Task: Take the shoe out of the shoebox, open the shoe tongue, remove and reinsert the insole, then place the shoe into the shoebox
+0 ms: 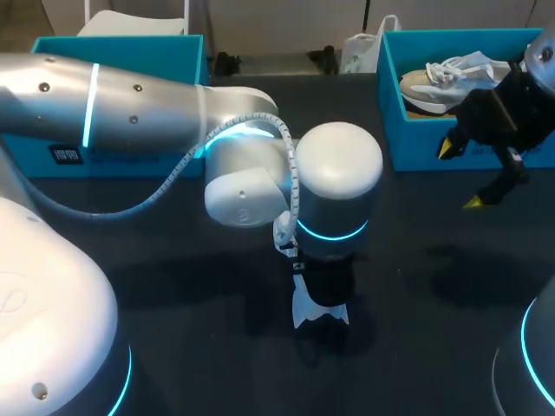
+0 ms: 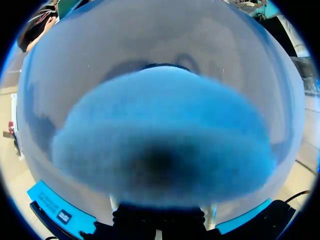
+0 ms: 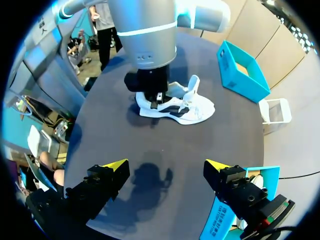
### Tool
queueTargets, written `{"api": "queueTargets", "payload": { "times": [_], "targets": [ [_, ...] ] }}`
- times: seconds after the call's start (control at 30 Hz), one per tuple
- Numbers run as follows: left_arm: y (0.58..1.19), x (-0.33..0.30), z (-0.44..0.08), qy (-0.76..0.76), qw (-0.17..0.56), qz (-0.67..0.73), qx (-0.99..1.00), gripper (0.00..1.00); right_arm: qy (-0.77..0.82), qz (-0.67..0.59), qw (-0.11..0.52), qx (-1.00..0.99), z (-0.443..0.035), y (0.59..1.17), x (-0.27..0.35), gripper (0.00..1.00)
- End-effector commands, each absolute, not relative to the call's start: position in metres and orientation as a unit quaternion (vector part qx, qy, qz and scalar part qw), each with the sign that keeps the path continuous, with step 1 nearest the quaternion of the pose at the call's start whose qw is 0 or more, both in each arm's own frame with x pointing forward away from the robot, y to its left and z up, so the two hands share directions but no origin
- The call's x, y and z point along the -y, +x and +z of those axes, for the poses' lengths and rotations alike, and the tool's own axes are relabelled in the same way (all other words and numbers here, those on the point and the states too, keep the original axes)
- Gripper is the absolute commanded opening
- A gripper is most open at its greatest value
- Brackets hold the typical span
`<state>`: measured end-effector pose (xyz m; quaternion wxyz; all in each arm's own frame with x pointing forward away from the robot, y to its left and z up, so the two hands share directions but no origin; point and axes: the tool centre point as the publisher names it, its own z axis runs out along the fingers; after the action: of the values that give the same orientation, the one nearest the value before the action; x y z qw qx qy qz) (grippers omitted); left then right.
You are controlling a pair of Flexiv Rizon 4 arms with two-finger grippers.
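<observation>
Nearest me, my left arm came in over the dark table [image 1: 173, 286] and pointed straight down at its middle. Its left gripper [image 3: 152, 95] was planted on the white shoe [image 3: 187, 107], which stood upright on the tabletop, outside both boxes. From the right wrist camera I saw the black gripper body pressed into the shoe's opening, but I could not tell whether it was apart or clamped there. The left wrist camera showed only a blurred pale blue surface close against it.

Farther out on my right side, the right gripper [image 1: 460, 176] hung above the table with its yellow tips spread wide and nothing between them. Just beyond it sat a teal shoebox [image 1: 408, 147] with a second pale shoe [image 1: 438, 78] inside. At the far left edge stood another teal box [image 1: 130, 48], well apart from the shoe.
</observation>
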<state>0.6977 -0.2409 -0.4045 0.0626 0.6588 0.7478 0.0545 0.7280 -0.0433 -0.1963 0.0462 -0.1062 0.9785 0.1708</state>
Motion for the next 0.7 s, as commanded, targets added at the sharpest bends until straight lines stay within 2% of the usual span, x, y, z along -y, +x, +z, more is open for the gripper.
{"api": "queueTargets", "payload": {
  "times": [0.03,0.2,0.43,0.47,0.5,0.53,0.57,0.6,0.63,0.67,0.7],
  "targets": [
    [0.697,0.239,-0.386,0.649,0.077,0.069,-0.753,0.0,-0.106,0.169,0.046,-0.979,-0.197,0.729,0.042,1.0],
    [0.707,0.233,-0.357,0.648,0.107,0.088,-0.749,0.0,-0.106,0.169,0.046,-0.979,-0.197,0.729,0.042,1.0],
    [0.724,0.228,-0.343,0.646,0.117,0.089,-0.749,0.0,-0.106,0.169,0.046,-0.979,-0.197,0.729,0.042,1.0],
    [0.726,0.228,-0.342,0.646,0.115,0.088,-0.749,0.04,-0.106,0.169,0.046,-0.979,-0.197,0.729,0.042,1.0],
    [0.727,0.228,-0.343,0.648,0.109,0.086,-0.749,0.29,-0.106,0.169,0.046,-0.979,-0.197,0.729,0.042,1.0],
    [0.728,0.228,-0.344,0.652,0.108,0.09,-0.745,0.39,-0.106,0.169,0.046,-0.979,-0.197,0.729,0.042,1.0],
    [0.729,0.228,-0.344,0.653,0.108,0.09,-0.744,0.42,-0.106,0.169,0.046,-0.979,-0.197,0.729,0.042,1.0],
    [0.729,0.228,-0.343,0.658,0.11,0.09,-0.739,0.62,-0.106,0.169,0.046,-0.979,-0.197,0.729,0.042,1.0],
    [0.729,0.229,-0.343,0.663,0.11,0.093,-0.735,0.92,-0.106,0.169,0.046,-0.979,-0.197,0.729,0.042,1.0],
    [0.728,0.229,-0.343,0.662,0.11,0.092,-0.736,1.0,-0.106,0.169,0.046,-0.979,-0.197,0.729,0.042,1.0],
    [0.729,0.229,-0.342,0.669,0.111,0.091,-0.73,1.0,-0.106,0.169,0.046,-0.979,-0.197,0.729,0.042,1.0]
  ]
}}
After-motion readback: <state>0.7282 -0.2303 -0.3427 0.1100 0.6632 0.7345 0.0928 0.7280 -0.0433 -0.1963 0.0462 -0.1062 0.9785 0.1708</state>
